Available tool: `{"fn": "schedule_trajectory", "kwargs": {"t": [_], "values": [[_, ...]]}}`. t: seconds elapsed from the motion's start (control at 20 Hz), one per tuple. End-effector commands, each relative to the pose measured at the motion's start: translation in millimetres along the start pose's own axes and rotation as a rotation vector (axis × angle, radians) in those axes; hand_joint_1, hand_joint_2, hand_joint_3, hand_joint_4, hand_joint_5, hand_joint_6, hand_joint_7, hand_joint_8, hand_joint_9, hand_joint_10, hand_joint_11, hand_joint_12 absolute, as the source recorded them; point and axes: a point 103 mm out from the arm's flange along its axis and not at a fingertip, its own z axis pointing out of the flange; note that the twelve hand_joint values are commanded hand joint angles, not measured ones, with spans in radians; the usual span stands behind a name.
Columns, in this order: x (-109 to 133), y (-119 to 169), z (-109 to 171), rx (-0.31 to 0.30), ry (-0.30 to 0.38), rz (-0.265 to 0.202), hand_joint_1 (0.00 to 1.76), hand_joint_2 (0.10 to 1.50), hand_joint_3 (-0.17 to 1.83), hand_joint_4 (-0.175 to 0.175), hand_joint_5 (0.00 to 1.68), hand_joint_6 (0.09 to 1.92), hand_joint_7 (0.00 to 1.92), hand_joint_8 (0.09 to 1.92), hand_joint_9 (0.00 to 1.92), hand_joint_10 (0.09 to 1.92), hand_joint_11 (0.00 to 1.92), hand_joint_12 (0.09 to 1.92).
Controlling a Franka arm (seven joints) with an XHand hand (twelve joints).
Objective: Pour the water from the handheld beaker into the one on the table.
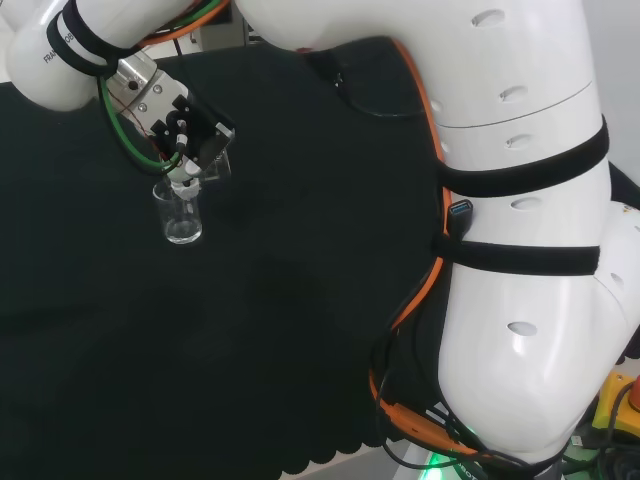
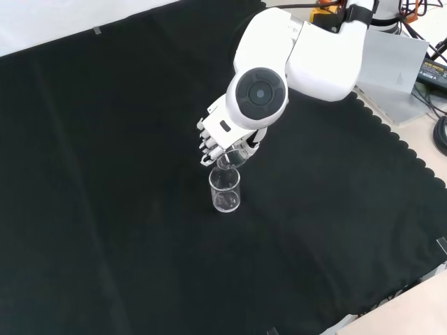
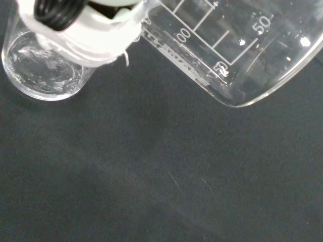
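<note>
Hand (image 2: pixel 213 143) is curled round a clear held beaker (image 3: pixel 237 48), gripping it by the wall. In the front view the hand sits just below the arm's round grey cap (image 2: pixel 259 92), near the cloth's (image 2: pixel 105 209) centre. Held beaker is tipped steeply, mouth down toward the table beaker (image 2: pixel 225 190). In the head view its lip hangs directly over the table beaker's rim, close to touching; contact cannot be told. Table beaker stands upright on the cloth, just below the hand in the front view. Wrist view: water visible in the bottom of the table beaker. Printed scale marks visible on the held beaker's wall. Whether water remains in the held beaker cannot be told.
</note>
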Motion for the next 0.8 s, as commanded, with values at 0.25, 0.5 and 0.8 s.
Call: {"fn": "schedule_trajectory", "kwargs": {"t": [0.25,0.5,0.8], "values": [[-0.5,-1.3,-0.8,0.003,0.010,-0.004,1.17,1.02,-0.17,0.045,1.52,0.09,1.68,0.09,1.54,0.28,1.26,0.80],[-1.8,-1.9,-1.5,0.001,0.023,-0.005,1.17,1.02,-0.17,0.046,1.52,0.09,1.68,0.09,1.54,0.29,1.26,0.80],[-9.0,-2.9,-4.9,-0.011,0.068,-0.010,1.17,1.02,-0.17,0.048,1.52,0.09,1.68,0.09,1.54,0.29,1.26,0.80]]}}
